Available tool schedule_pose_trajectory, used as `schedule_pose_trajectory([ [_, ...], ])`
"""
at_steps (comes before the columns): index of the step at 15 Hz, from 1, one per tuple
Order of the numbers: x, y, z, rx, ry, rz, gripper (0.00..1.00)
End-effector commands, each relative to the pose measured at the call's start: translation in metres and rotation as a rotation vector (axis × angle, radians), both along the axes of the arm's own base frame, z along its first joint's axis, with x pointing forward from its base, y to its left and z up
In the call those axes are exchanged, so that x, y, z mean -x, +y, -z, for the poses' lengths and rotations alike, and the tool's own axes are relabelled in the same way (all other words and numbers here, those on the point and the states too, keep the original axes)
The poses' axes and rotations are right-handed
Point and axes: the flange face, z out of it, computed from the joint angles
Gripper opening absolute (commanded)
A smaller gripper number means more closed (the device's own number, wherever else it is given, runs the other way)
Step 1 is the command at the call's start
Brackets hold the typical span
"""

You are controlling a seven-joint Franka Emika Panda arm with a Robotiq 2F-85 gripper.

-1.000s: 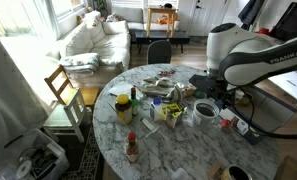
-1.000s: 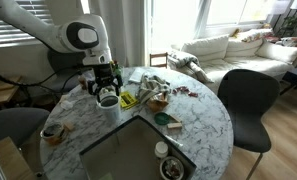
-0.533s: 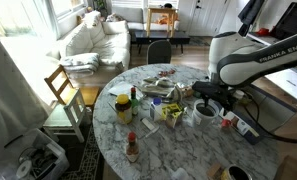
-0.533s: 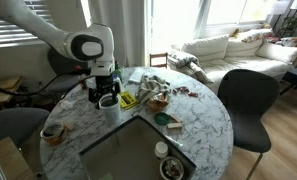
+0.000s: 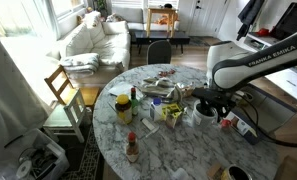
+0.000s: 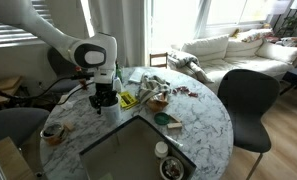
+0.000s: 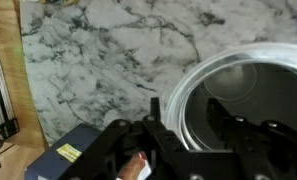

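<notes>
A white mug (image 5: 202,114) stands on the round marble table (image 5: 168,150), near its edge. It also shows in an exterior view (image 6: 109,102). My gripper (image 5: 207,101) is down on the mug from above in both exterior views (image 6: 106,93). In the wrist view the gripper (image 7: 184,106) is open and straddles the mug's rim (image 7: 184,78), with one finger outside the wall and one inside the empty cup. A dark blue box (image 7: 73,153) lies on the table next to the fingers.
A yellow jar (image 5: 124,107), sauce bottles (image 5: 131,146), a yellow packet (image 5: 171,113) and other clutter fill the table's middle. A small bowl (image 6: 53,131) and a green dish (image 6: 162,119) lie nearby. A black chair (image 6: 248,100) and a wooden chair (image 5: 63,90) stand at the table.
The arm has lowered and shifted slightly, bringing the gripper down over the mug's rim. The mug and other objects have not moved.
</notes>
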Motion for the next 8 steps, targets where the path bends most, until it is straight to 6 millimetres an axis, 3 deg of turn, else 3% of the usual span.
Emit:
schedule_pose_trajectory([
  [1, 0.001, -0.001, -0.002, -0.016, 0.003, 0.004, 0.23],
  [4, 0.002, 0.0, -0.02, 0.002, -0.017, 0.003, 0.0],
  [8, 0.006, 0.002, -0.049, 0.028, -0.05, -0.005, 0.02],
])
